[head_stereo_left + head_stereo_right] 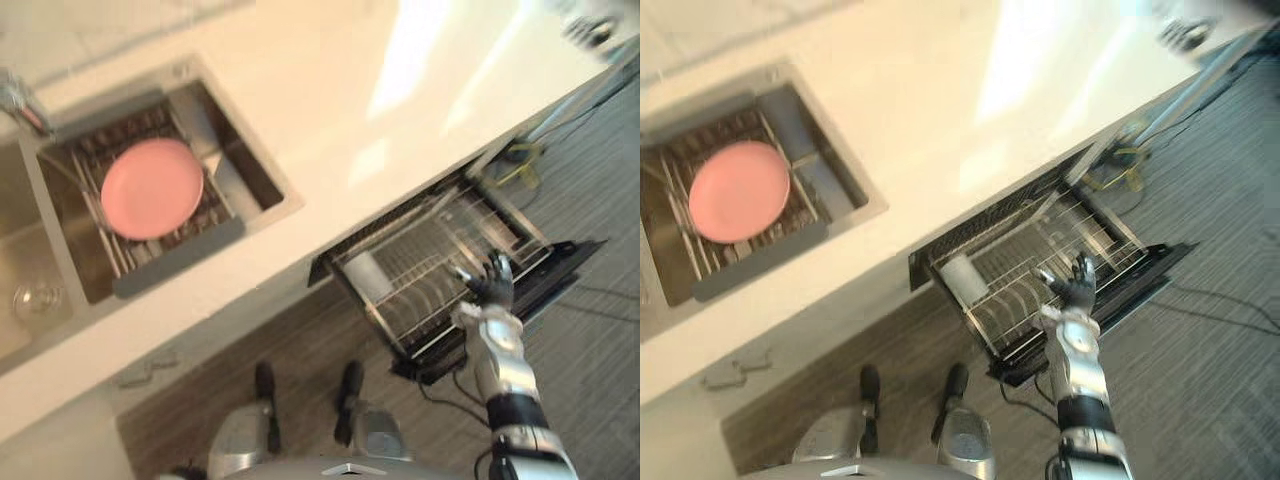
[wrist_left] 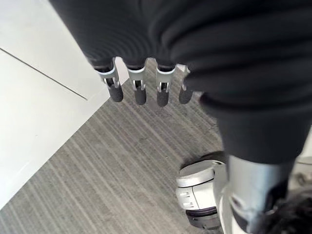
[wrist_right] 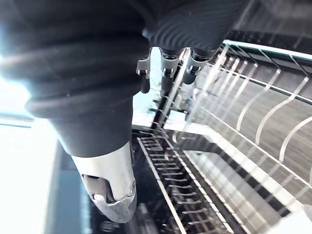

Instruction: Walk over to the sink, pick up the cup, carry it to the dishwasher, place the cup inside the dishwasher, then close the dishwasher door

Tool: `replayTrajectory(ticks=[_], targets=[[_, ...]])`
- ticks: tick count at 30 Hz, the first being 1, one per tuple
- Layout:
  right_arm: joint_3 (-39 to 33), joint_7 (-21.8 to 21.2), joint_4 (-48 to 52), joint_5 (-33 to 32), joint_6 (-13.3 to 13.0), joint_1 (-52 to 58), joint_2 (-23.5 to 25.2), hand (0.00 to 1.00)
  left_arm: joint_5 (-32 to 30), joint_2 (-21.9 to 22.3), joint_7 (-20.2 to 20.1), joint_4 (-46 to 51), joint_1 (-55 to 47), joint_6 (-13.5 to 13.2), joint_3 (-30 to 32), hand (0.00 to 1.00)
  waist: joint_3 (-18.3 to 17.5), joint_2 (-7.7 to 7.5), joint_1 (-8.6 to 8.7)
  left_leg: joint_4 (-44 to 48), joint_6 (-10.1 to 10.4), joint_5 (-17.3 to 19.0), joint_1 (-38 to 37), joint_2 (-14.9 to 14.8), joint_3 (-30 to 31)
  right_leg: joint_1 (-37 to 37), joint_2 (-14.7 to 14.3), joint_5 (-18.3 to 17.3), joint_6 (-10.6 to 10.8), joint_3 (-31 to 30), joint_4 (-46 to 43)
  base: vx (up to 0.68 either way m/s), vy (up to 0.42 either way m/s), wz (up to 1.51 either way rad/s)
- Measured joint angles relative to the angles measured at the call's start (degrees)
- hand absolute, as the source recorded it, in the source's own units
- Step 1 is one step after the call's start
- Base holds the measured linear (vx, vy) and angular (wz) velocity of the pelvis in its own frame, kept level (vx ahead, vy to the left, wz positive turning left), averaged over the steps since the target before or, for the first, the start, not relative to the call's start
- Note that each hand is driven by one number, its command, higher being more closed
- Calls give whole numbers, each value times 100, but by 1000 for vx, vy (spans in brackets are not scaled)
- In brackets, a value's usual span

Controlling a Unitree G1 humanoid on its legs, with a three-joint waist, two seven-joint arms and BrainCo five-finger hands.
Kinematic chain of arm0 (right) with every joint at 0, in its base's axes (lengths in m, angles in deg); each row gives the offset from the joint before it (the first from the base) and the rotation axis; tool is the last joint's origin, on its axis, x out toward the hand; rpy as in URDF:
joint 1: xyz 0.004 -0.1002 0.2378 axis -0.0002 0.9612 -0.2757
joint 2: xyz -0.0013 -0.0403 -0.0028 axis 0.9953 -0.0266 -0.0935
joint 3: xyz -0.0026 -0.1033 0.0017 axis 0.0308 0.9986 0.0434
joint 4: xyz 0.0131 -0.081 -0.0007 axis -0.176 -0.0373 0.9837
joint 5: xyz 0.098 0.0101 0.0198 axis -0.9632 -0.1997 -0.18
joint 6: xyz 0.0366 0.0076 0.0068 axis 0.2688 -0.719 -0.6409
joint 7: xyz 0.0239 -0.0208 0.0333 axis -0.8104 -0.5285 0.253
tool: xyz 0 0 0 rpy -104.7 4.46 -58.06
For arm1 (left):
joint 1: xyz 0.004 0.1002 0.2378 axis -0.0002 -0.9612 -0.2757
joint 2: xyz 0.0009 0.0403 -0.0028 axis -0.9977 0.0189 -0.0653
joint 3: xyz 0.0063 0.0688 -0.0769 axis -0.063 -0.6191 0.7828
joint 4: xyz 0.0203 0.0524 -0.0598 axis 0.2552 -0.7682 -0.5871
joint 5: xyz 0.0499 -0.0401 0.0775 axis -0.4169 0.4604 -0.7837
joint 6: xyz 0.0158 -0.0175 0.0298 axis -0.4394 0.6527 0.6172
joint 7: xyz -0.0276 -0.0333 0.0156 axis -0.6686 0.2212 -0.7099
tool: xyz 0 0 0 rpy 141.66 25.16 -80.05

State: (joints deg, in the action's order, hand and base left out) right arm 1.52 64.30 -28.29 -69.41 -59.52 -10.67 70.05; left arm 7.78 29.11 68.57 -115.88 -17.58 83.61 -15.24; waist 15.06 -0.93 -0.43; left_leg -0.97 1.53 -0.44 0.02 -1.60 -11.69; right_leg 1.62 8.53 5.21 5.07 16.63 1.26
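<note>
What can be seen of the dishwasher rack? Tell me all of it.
The dishwasher rack is a silvery wire basket with rows of thin tines, pulled out from under the pale counter above the lowered dark door. A pale cylindrical cup sits in its corner close to the counter. The right hand hovers at the rack's outer edge with fingers spread and nothing held; whether it touches the wire cannot be told.

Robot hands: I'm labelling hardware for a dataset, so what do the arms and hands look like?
The right robot hand has silver fingers with dark tips. Its arm is silver-grey and jointed, with a black band. The left robot hand has the same silver, dark-tipped fingers, set in a row under a dark ribbed cover.
</note>
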Motion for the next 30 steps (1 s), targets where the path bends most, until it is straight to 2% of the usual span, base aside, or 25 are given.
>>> replayTrajectory(ticks=[1, 2, 3, 5, 8, 9, 12, 14, 15, 16, 17, 18, 19, 20, 22, 23, 25, 26, 28, 29, 30], targets=[[-46, -45, 260, -5, -1, 82, 34, 0, -8, 26, 14, -10, -68, 8, 29, 0, -75, 5, 36, 67, -2, 72, -31, -19, -47, -44, -7, -16, 1, -26, 3, 94, -24, -37], [-101, -323, 921, -204, -88, 223, 132, 0, -45, 119, 73, -70, -173, 25, 207, 0, -194, 23, 128, 242, 15, 229, -135, -70, -142, -183, -40, -38, 13, -90, 20, 73, -23, -33], [-101, -506, 1164, -298, -137, 295, 146, 0, -46, 141, 85, -111, -179, 35, 244, 0, -244, 30, 141, 296, 31, 271, -168, -92, -173, -220, -53, -44, 16, -119, 25, 84, -29, -39], [-81, -1413, 2010, -786, -196, 473, 305, 0, 37, 191, 73, -224, -177, 72, 523, 0, -393, 19, 166, 305, 75, 342, -333, -144, -248, -389, -107, -46, 15, -171, 117, 60, -29, -18], [-74, -1957, 2488, -1099, -329, 461, 500, 0, 321, 257, 79, -293, -175, 185, 887, 0, -589, -1, 165, 298, 56, 394, -341, -175, -288, -418, -134, -50, 1, -160, 181, 9, -5, 2], [-69, -2271, 2618, -1361, -422, 416, 532, 0, 543, 266, 73, -312, -176, 227, 1056, 0, -603, -14, 156, 294, 63, 397, -392, -188, -302, -488, -141, -57, -8, -142, 200, 32, -11, 9], [85, -2982, 2782, -1886, -418, 188, 551, 0, 698, 342, 65, -457, -178, 280, 1327, 0, -696, -30, 134, 306, 43, 379, -452, -189, -233, -633, -143, -64, -10, -25, 257, 29, -11, 14], [302, -3199, 2781, -2162, -325, -51, 552, 0, 738, 355, 87, -458, -168, 291, 1342, 0, -700, -37, 125, 307, 48, 373, -489, -183, -164, -770, -131, -64, -10, 110, 309, 25, -5, 36], [441, -3230, 2778, -2303, -233, -182, 551, 0, 756, 354, 99, -460, -153, 331, 1356, 0, -712, -39, 135, 296, 22, 443, -493, -204, -253, -874, -93, -80, 2, 311, 331, 28, 9, 85], [499, -3208, 2776, -2358, -186, -256, 550, 0, 756, 350, 129, -468, -133, 349, 1407, 0, -721, -40, 162, 305, -9, 509, -506, -318, -757, -989, -22, -113, 29, 610, 327, 25, 10, 103], [532, -3176, 2775, -2357, -161, -275, 548, 0, 758, 358, 145, -466, -133, 346, 1463, 0, -734, -38, 159, 329, -10, 508, -506, -367, -1011, -1038, 31, -128, 45, 777, 326, 50, 53, 132], [585, -3026, 2743, -2357, -125, -338, 540, 0, 773, 394, 194, -462, -127, 341, 1525, 0, -733, -35, 178, 502, -15, 503, -477, -476, -1441, -1137, 128, -168, 119, 1100, 309, 61, 97, 133], [639, -2821, 2704, -2354, -120, -376, 540, 0, 791, 445, 211, -462, -133, 327, 1517, 0, -747, 18, 172, 602, -40, 401, -431, -491, -1599, -1213, 226, -207, 191, 1313, 249, 73, 168, 124], [681, -2709, 2703, -2352, -120, -378, 548, 0, 795, 445, 212, -461, -145, 315, 1488, 0, -748, 27, 126, 585, -58, 333, -427, -442, -1567, -1236, 279, -226, 220, 1392, 206, 61, 201, 88], [1023, -2437, 2704, -2327, -118, -381, 609, 0, 796, 441, 229, -459, -199, 265, 1260, 0, -750, 11, -40, 178, -119, 156, -623, -147, -1420, -1304, 504, -256, 269, 1498, 49, 53, 208, 44], [1074, -2399, 2704, -2313, -119, -380, 627, 0, 797, 434, 239, -459, -258, 260, 1249, 0, -752, 6, -42, 31, -135, 105, -686, -66, -1372, -1302, 561, -279, 300, 1538, -33, 49, 189, 35], [1075, -2151, 2702, -2278, -119, -337, 741, 0, 669, 350, 366, -452, -285, 170, 1017, 0, -757, -44, -30, -395, -226, 2, -813, 237, -1186, -1166, 879, -490, 466, 1569, -562, 34, 188, 38], [1060, -2095, 2697, -2278, -119, -293, 761, 0, 566, 347, 379, -443, -284, 128, 994, 0, -750, -58, -14, -396, -261, 26, -804, 280, -1147, -1114, 971, -544, 460, 1568, -780, 33, 169, 44], [1002, -1985, 2687, -2274, -123, 31, 777, 0, 328, 302, 448, -443, -288, -30, 701, 0, -755, -78, 66, -395, -369, 99, -813, 341, -859, -810, 1267, -603, 246, 1485, -1805, 84, 149, 65], [920, -1886, 2684, -2233, -125, 284, 829, 0, 364, 224, 495, -400, -286, -136, 527, 0, -777, -116, 102, -393, -435, 139, -824, 362, -608, -419, 1440, -564, -408, 1085, -2728, 147, 114, 78], [879, -1810, 2672, -2234, -128, 404, 879, 0, 471, 166, 565, -399, -289, -178, 443, 0, -778, -166, 121, -392, -505, 175, -847, 372, -393, -137, 1462, -390, -686, 641, -3296, 166, 58, 84]])
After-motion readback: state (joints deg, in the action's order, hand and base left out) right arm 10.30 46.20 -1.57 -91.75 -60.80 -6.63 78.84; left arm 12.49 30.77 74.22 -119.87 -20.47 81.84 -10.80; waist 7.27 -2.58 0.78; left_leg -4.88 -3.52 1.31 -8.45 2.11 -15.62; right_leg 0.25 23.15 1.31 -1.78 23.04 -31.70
